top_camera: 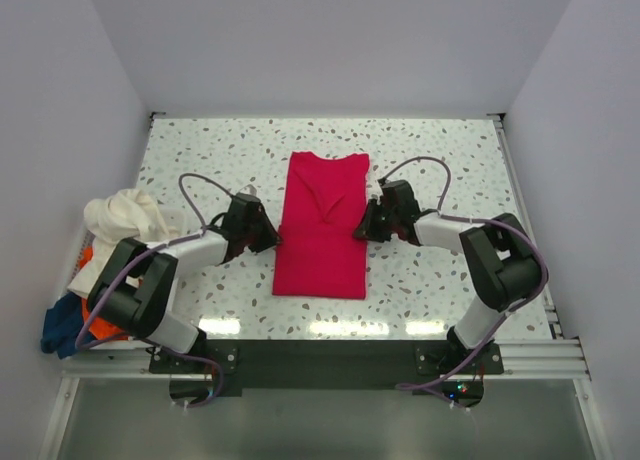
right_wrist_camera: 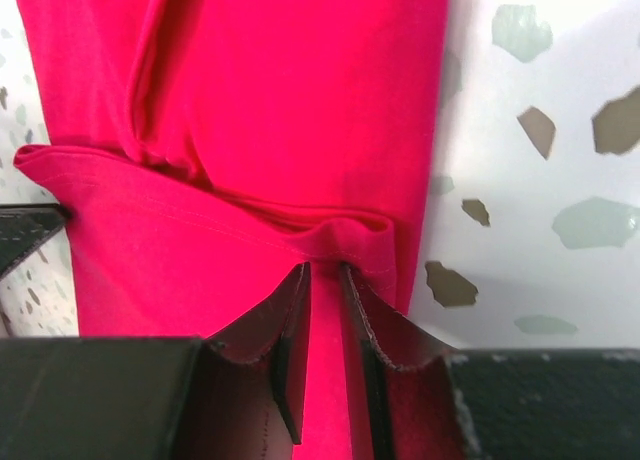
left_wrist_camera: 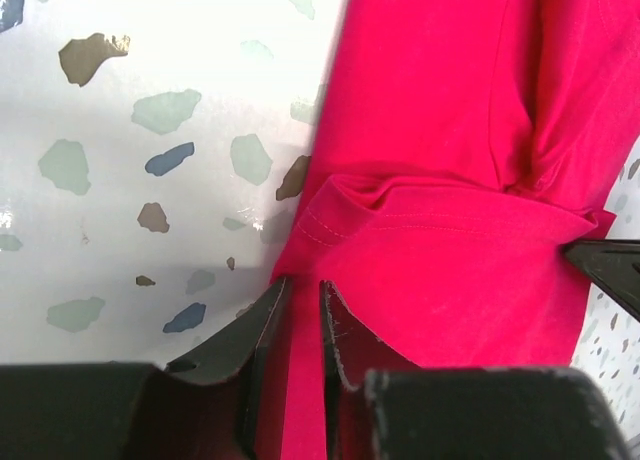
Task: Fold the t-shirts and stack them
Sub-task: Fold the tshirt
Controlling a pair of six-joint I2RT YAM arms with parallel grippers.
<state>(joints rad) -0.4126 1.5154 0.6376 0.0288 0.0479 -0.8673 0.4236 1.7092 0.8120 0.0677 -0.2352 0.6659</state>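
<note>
Ok, I've L gripper (left_wrist_camera: 300, 315) & R gripper (right_wrist_camera: 322, 310) slightly open at the red shirt (top_camera: 322, 230), 1 per side edge; uneven pull may skew fold.

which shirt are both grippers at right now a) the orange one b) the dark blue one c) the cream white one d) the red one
d: the left gripper and right gripper each have their fingers slightly open, at opposite side edges of the red shirt; the cream white shirt lies apart, off to the left.
</note>
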